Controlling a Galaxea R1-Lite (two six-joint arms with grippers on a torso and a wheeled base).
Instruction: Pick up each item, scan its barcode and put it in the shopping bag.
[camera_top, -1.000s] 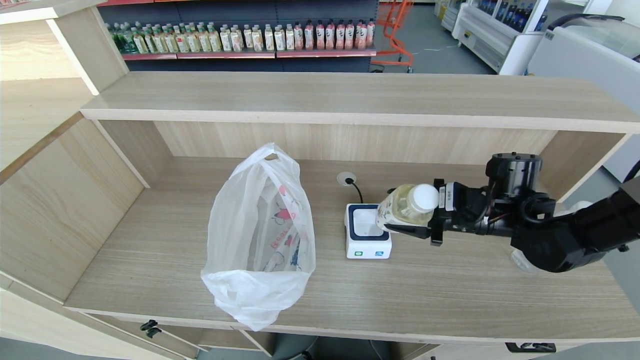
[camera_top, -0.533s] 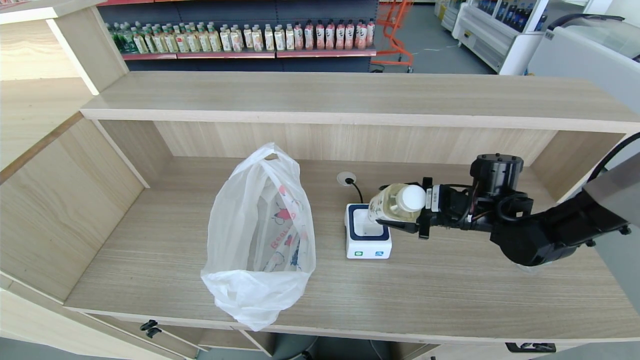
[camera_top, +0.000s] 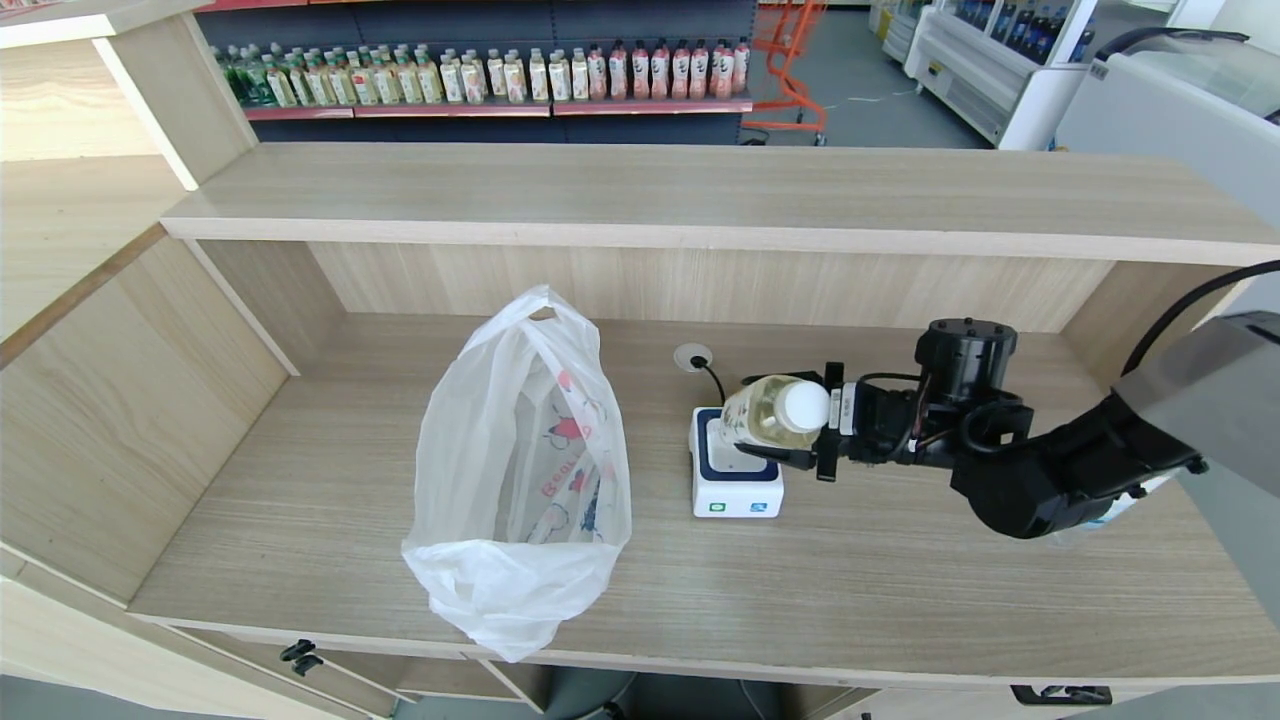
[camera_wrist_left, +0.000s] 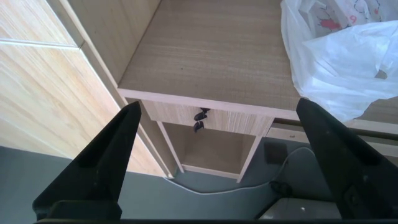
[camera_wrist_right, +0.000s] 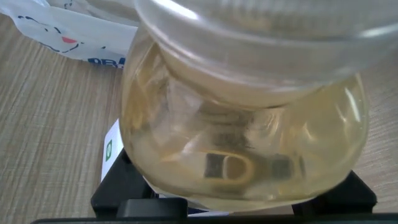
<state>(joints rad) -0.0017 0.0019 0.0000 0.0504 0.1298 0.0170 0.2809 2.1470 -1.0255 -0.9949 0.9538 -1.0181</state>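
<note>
**Bottle over the scanner, scan step in hand**

- Right pincer (camera_top: 775, 418) is clenched on a clear drink bottle (camera_top: 755, 412) of pale yellow liquid. It grips near the neck, with the white cap (camera_top: 805, 407) towards the wrist.
- The bottle lies roughly level, just above the dark-framed window of the white barcode scanner (camera_top: 737, 490). In my judgement this hold turns the bottle's flank down to the window so a code can be read.
- In the right wrist view, small dark marks show through the liquid (camera_wrist_right: 242, 143), too blurred to read. I cannot tell whether a barcode faces the window.
- The scanner's front carries a green and a blue icon, and its cable (camera_top: 712, 380) runs back to a grommet in the desk (camera_top: 850, 590).
- A translucent white shopping bag (camera_top: 520, 470) stands open on the desk near the scanner's left, probably to keep the carry short. Red and blue print shows inside it, too small to make out.
- Left pincer (camera_wrist_left: 219, 109) is spread wide and holds nothing. It hangs off the desk's near edge beside the bag.
</note>
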